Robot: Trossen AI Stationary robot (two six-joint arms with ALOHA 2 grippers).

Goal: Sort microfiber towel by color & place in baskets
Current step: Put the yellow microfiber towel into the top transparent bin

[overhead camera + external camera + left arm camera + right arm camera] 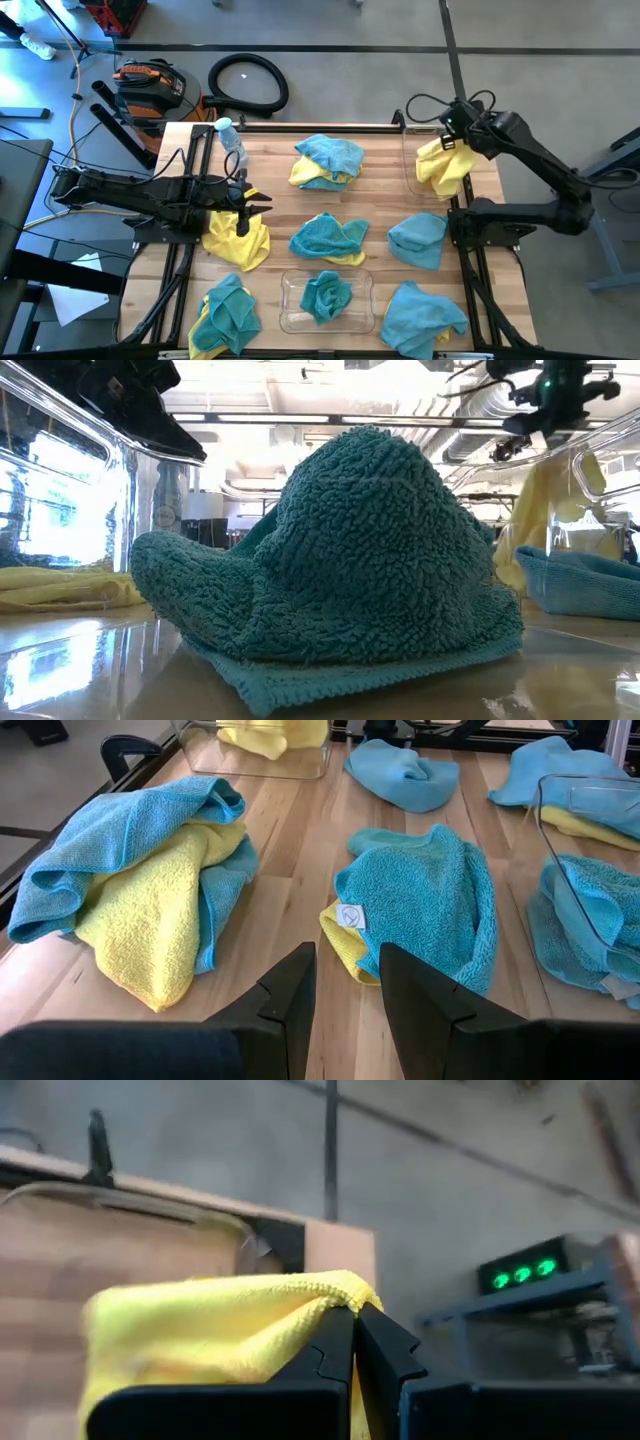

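Observation:
My right gripper (455, 140) is at the far right, shut on a yellow microfiber towel (445, 165) that hangs over a clear basket (410, 170). A second clear basket (290, 315) at the near edge holds a teal towel (328, 297). My left gripper (345, 1010) stays open at the table's left with nothing between its fingers, over a yellow towel (237, 242). Loose on the table lie a teal-and-yellow pile (328, 160), a teal towel on a yellow one (328, 238), two teal towels (418, 240) (425, 318), and a teal-yellow heap (225, 320). My right gripper pinches a bunched upper edge of the yellow towel (330, 1295) between its two fingertips, slanting down from above. The cloth hangs slack below the fingers (545, 510). Its lower part reaches down between the far basket's walls; whether it rests there I cannot tell.
A clear water bottle (232, 140) stands at the table's far left corner. A black hose ring (248, 82) and an orange-black case (150, 82) lie on the floor beyond the far edge. Bare wood shows between the piles mid-table.

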